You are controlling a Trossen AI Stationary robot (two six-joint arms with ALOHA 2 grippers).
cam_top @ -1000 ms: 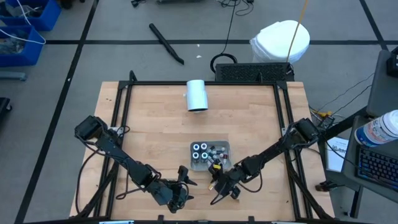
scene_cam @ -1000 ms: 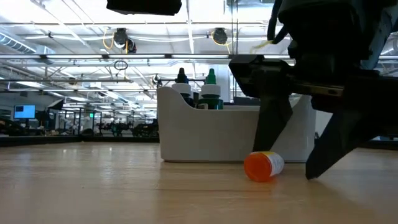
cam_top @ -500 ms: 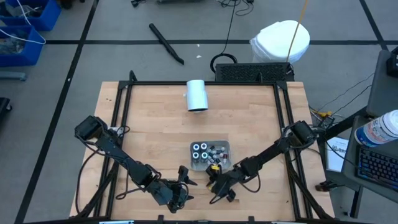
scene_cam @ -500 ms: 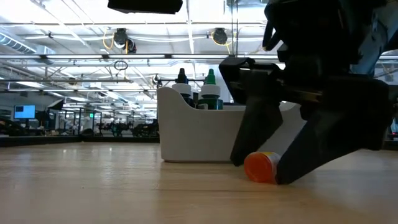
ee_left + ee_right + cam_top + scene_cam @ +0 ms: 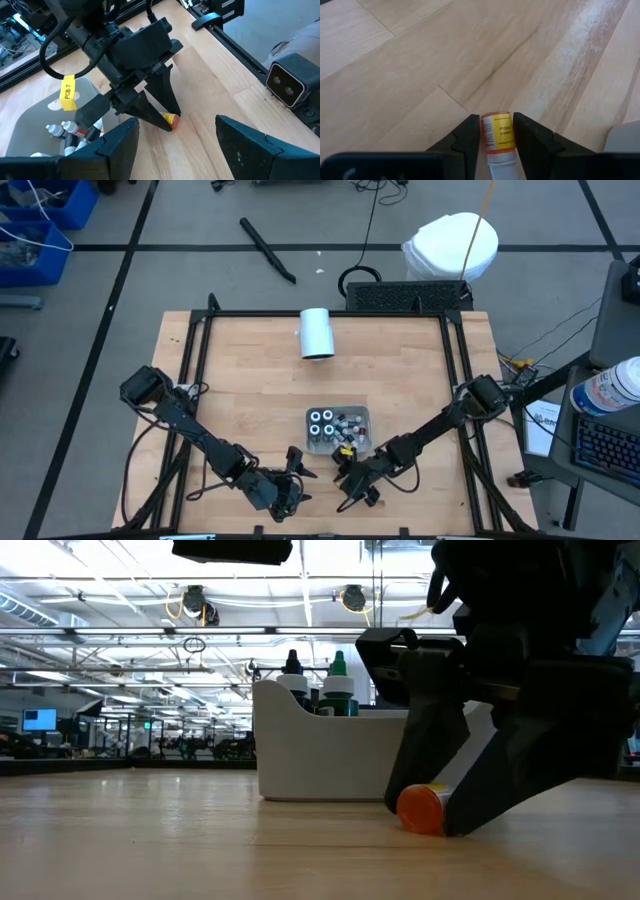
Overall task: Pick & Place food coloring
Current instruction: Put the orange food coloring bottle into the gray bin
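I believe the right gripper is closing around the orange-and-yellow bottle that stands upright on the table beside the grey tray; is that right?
Not quite: the orange-and-yellow bottle is lying on its side on the table, not standing upright, as the low view and right wrist view show. The rest holds: the right gripper has a finger on either side of it, beside the grey tray.

Under me is a pale wooden plank counter (image 5: 250, 395) edged by a black metal frame (image 5: 195, 350). A large white cylinder (image 5: 316, 333) lies on its side near the far edge, about midway across. Closer to the near edge sits a grey rectangular tray (image 5: 362, 418) with small white-capped bottles (image 5: 322, 422) in it. Just beside the tray, on its near side, a tiny orange-and-yellow food coloring bottle (image 5: 497, 135) lies flat on the bare wood, between the fingers of my right gripper (image 5: 496, 131).
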